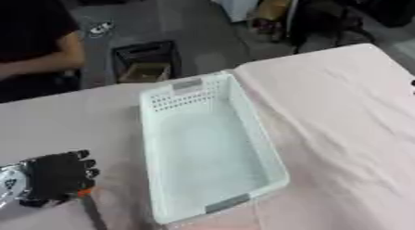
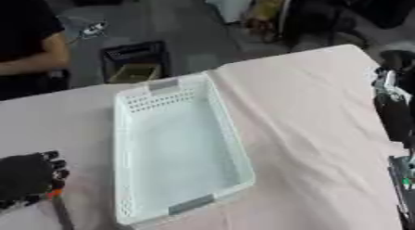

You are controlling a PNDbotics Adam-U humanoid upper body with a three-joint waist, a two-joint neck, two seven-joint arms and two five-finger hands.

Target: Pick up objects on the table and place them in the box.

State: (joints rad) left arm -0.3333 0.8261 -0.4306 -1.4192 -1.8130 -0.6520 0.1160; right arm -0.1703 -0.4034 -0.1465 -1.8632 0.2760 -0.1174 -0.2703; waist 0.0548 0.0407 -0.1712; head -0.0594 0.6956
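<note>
The white plastic box (image 1: 243, 131), a slotted basket, lies in the middle of the pink-covered table (image 1: 340, 108) with nothing inside it. My left hand (image 1: 50, 178) rests at the lower left, just left of the box. Its fingers are curled down onto a thin dark rod with an orange part (image 1: 87, 201) that sticks out toward the front edge. My right hand (image 2: 395, 113) shows only as a dark and silver shape with its arm along the right edge, well clear of the box.
A person in a black top (image 1: 32, 43) stands at the far left behind the table, touching nothing on it. A dark crate (image 1: 146, 62) sits on the floor beyond the table's far edge. Bare cloth stretches right of the box.
</note>
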